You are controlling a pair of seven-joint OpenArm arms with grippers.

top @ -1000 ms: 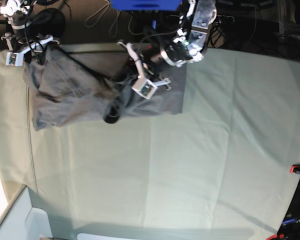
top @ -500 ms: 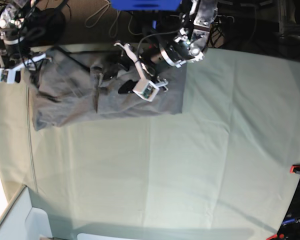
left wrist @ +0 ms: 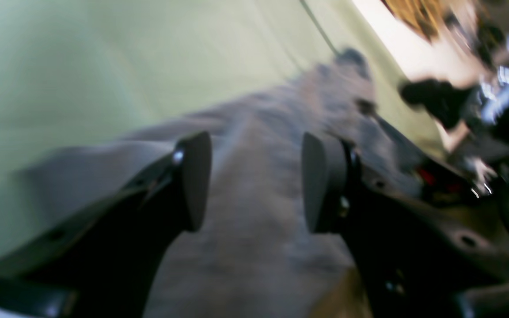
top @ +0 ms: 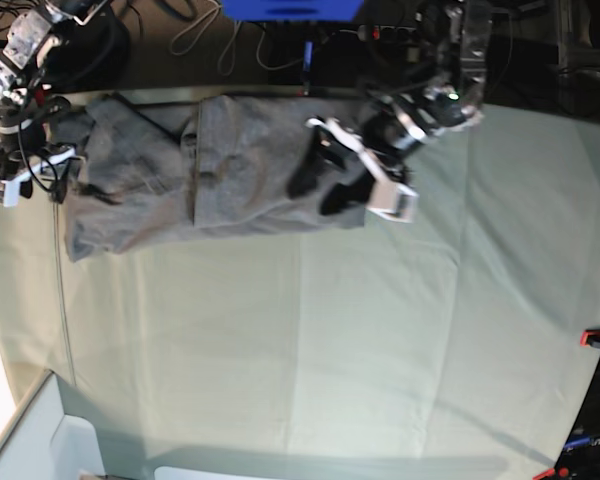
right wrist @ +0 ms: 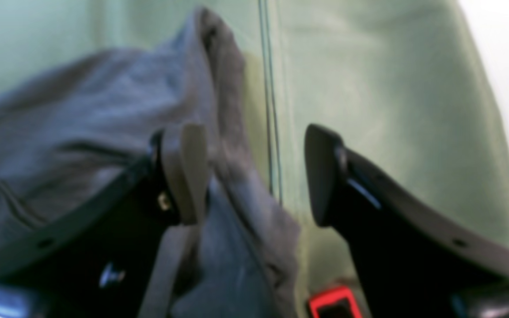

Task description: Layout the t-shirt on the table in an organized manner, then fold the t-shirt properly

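On the table [top: 380, 340] the t-shirt [top: 220, 170] lies folded along the far edge, mid-fold by my judgement, both the left gripper [left wrist: 254, 181] and right gripper [right wrist: 254, 176] wide and empty, needing fresh grips next.

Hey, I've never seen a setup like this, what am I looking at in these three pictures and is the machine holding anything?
It is a robot with two arms, each ending in a two-fingered gripper. One picture looks down from overhead; the other two come from cameras mounted on the wrists, so the dark shapes there are the fingers. A dark grey t-shirt lies along the far edge of a pale green cloth-covered table. The left gripper and the right gripper both stand open, with nothing pinched between the fingers. So nothing is held.
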